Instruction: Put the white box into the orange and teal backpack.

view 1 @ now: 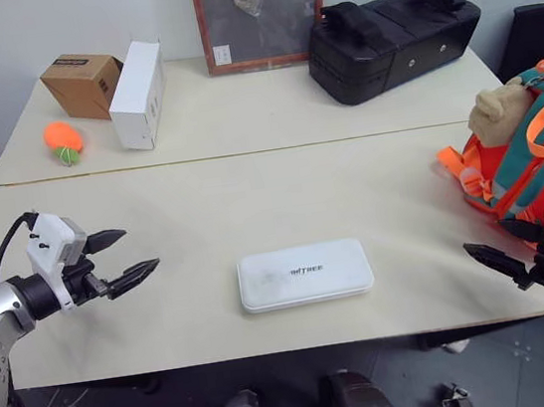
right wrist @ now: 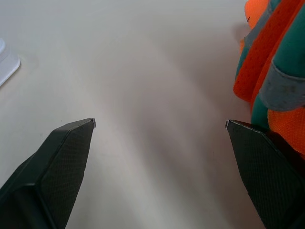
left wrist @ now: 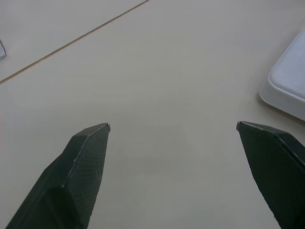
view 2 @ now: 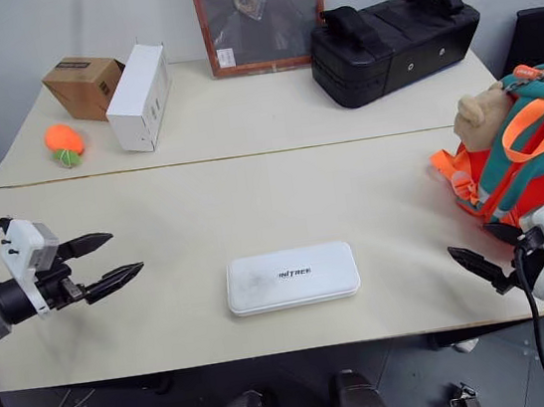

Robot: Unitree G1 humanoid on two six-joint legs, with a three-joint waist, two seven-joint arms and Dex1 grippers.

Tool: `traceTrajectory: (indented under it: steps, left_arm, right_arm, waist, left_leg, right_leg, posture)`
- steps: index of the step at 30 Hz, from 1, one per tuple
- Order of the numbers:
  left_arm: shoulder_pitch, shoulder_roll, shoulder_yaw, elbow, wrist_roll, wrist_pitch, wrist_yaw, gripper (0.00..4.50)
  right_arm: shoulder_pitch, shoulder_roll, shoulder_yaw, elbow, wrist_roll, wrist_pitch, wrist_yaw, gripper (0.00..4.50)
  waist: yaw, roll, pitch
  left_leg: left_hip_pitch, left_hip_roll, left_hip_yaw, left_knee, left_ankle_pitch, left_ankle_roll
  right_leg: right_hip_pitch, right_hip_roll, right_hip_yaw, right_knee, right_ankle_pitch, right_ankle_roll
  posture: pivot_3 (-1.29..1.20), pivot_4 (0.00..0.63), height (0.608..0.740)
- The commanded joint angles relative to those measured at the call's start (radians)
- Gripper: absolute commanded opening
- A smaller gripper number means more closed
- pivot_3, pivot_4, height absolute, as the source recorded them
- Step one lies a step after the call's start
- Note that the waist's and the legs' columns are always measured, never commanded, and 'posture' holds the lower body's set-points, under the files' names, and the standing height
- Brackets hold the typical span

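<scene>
Lying flat mid-table, smooth rounded white box (view 1: 305,275), orange and teal backpack (view 1: 532,161) slumping at right edge; hovering spread and empty, left gripper (left wrist: 172,128) over matte cream table (left wrist: 157,71), right gripper (right wrist: 160,123) beside woven straps.

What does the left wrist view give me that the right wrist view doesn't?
Left wrist view alone: the seam line across the table, and a rounded corner of the white box close by the left gripper, whose fingers stand wide apart. Right wrist view alone: the orange and teal backpack right beside one finger of the right gripper, also wide open. Shared: bare table between the fingers, nothing held; the right wrist view catches just a sliver of the box at its edge.
</scene>
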Motion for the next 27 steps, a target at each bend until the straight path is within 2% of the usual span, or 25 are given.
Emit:
traceTrajectory:
  steps: [1, 18, 22, 25, 27]
  left_arm:
    - [0.014, 0.009, 0.002, -0.042, -0.003, -0.009, -0.008, 4.48]
    - [0.016, 0.006, 0.009, -0.059, -0.026, 0.046, 0.012, 4.48]
    - [0.01, 0.001, 0.033, -0.087, -0.139, 0.212, 0.031, 4.48]
    - [-0.002, 0.009, 0.049, -0.086, -0.281, 0.412, 0.039, 4.48]
    - [-0.001, 0.008, 0.051, -0.088, -0.322, 0.492, 0.064, 4.5]
  right_arm:
    - [-0.015, 0.008, -0.009, -0.029, 0.016, -0.019, 0.002, 4.5]
    - [-0.032, -0.022, 0.02, -0.018, 0.001, -0.028, 0.038, 4.5]
    - [-0.036, -0.071, 0.058, -0.036, 0.006, -0.024, 0.127, 4.5]
    - [-0.094, -0.126, 0.094, -0.027, 0.029, -0.013, 0.206, 4.5]
    - [-0.142, -0.158, 0.116, -0.011, 0.041, 0.003, 0.248, 4.13]
  waist:
    - [0.0, 0.0, 0.0]
    - [0.001, 0.0, 0.0]
    - [0.0, 0.0, 0.0]
    - [-0.003, 0.0, 0.0]
    - [-0.003, 0.0, 0.0]
  left_leg:
    - [0.0, 0.0, 0.0, 0.0, 0.0, 0.0]
    - [0.0, 0.0, 0.0, 0.001, 0.001, -0.001]
    - [0.0, 0.0, 0.0, 0.001, 0.001, 0.0]
    - [0.001, 0.0, 0.0, 0.002, 0.001, 0.0]
    - [0.001, 0.0, 0.0, 0.002, 0.002, 0.0]
  right_leg:
    - [0.0, 0.0, 0.0, 0.0, 0.0, 0.0]
    - [0.0, 0.0, 0.0, 0.001, 0.0, 0.0]
    - [0.0, 0.0, 0.0, 0.002, 0.0, 0.0]
    - [0.0, 0.0, 0.0, 0.003, 0.0, 0.0]
    - [0.0, 0.0, 0.0, 0.004, 0.0, 0.0]
  posture:
    - [0.0, 0.15, 0.74]
    - [0.0, 0.15, 0.74]
    - [0.0, 0.15, 0.74]
    - [0.0, 0.15, 0.74]
    - [0.0, 0.15, 0.74]
